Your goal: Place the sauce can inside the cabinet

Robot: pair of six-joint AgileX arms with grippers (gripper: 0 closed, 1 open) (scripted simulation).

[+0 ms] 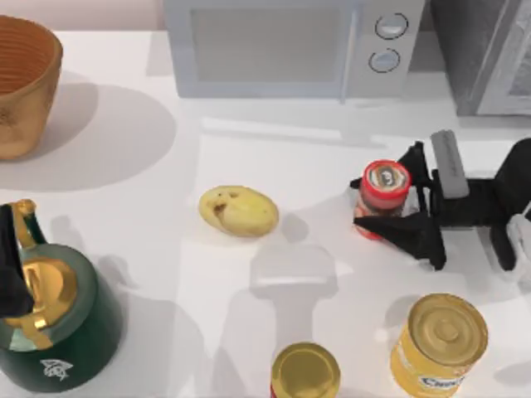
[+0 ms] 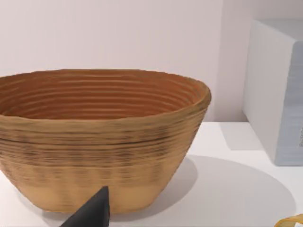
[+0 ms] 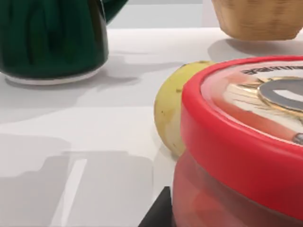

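Observation:
The sauce can (image 1: pixel 384 192), slim and red with a printed red lid, stands upright at the table's right of centre. My right gripper (image 1: pixel 365 204) reaches in from the right edge, one black finger on each side of the can, shut on it. In the right wrist view the sauce can (image 3: pixel 241 142) is very close, its red rim and printed top large in the picture. The cabinet (image 1: pixel 489 50), dark grey with a pale framed door, stands at the back right corner. My left gripper (image 1: pixel 10 278) hangs idle at the left edge, over a green kettle.
A white microwave (image 1: pixel 282 41) stands at the back, a woven basket (image 1: pixel 21 83) at back left. A potato (image 1: pixel 238 210) lies mid-table and the green kettle (image 1: pixel 50 323) sits front left. A yellow can (image 1: pixel 440 344) and a gold-topped can (image 1: pixel 305 373) stand at the front.

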